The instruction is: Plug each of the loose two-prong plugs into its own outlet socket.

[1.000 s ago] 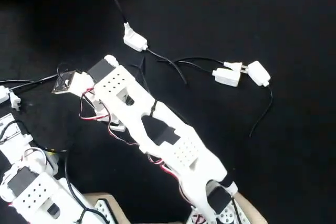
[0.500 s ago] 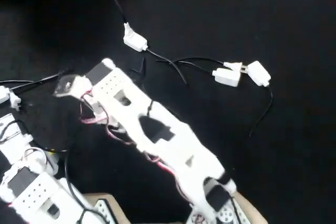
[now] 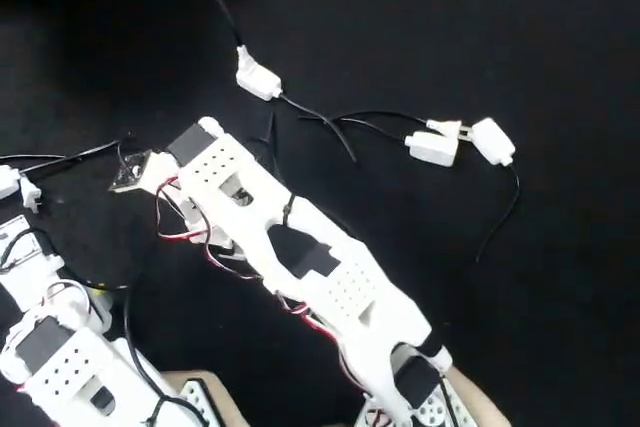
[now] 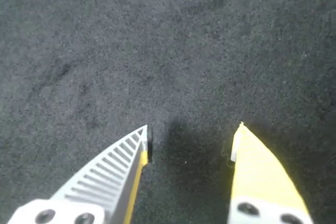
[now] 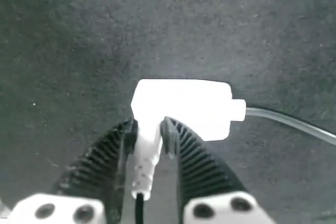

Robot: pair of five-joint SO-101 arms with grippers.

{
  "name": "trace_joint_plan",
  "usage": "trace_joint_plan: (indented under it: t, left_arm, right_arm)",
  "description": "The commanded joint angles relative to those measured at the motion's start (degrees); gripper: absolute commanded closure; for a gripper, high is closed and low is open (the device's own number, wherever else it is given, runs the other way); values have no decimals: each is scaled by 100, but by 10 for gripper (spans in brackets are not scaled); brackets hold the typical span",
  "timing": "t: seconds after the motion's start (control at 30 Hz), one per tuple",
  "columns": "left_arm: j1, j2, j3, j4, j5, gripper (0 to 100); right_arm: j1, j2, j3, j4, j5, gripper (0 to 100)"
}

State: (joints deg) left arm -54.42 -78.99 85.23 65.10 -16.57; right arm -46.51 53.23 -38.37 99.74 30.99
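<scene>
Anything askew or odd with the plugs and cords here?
Yes. Right of centre in the high view, a white plug and socket block lie at an angle with bare prongs showing between them, so they look unseated. The right gripper is shut on a second plug.

**Left gripper spread wide over the black cloth**

On my left wrist feed I see the left gripper (image 4: pixel 192 127) with its jaws standing well apart. One is a ribbed white finger (image 4: pixel 107 171) with a yellow strip along its inner edge; the other is a plain yellow finger (image 4: pixel 257 171). Both taper to sharp tips pointing at the black cloth (image 4: pixel 168 35), which I see through the gap between them. A dark shadow (image 4: pixel 184 148) lies on the cloth between the tips. I cannot tell whether the tips touch the cloth.
</scene>
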Motion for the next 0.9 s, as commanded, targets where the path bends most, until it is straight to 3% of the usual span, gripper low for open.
trace_joint_plan:
  t: [0.0,0.2,0.5,0.87]
  left_arm:
    - [40,-44,-84,-62,-9,736]
    - [-4,-44,-145,-53,0,735]
    - [31,-44,-136,-53,0,735]
    - [22,-44,-136,-53,0,735]
  right_arm:
    - [0,382,356,141,-185,959]
    - [-35,382,154,141,-220,796]
    - [9,-391,92,149,-264,804]
    - [70,-1666,110,149,-1662,800]
